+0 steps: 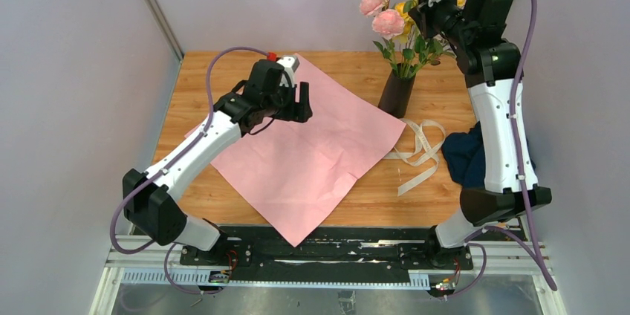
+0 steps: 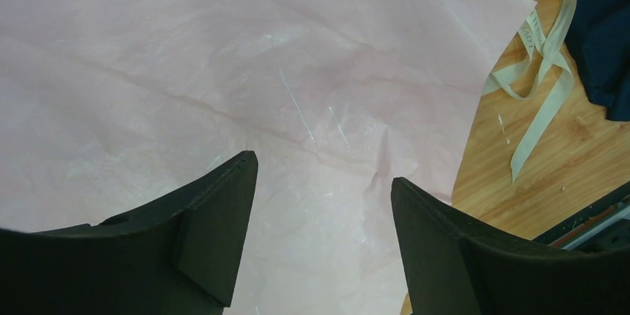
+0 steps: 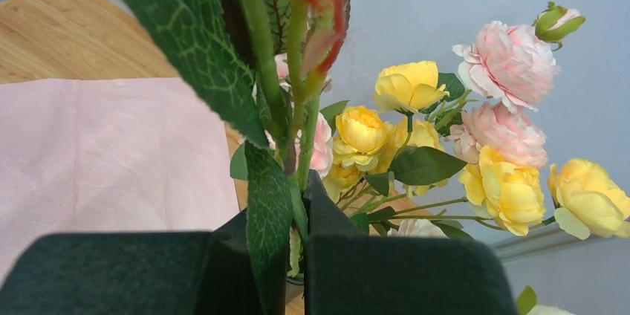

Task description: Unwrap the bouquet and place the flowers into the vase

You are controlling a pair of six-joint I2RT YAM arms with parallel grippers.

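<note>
At table left, left gripper (image 1: 301,103) gapes wide, empty, above flat, creased pale-pink wrapping paper (image 1: 312,163). Centre-right: matte black cylindrical vase (image 1: 396,94) holds flowers (image 1: 388,24), ruffled pink and yellow. Cream ribbon (image 1: 420,148) lies looped alongside. Right gripper (image 3: 297,249) clamps leafy green stem (image 3: 260,40) above vase.

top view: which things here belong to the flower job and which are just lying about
Job: flowers, vase, leafy stem in right gripper, pink wrapping paper and cream ribbon, both already off.
Lying about: dark blue cloth.
</note>
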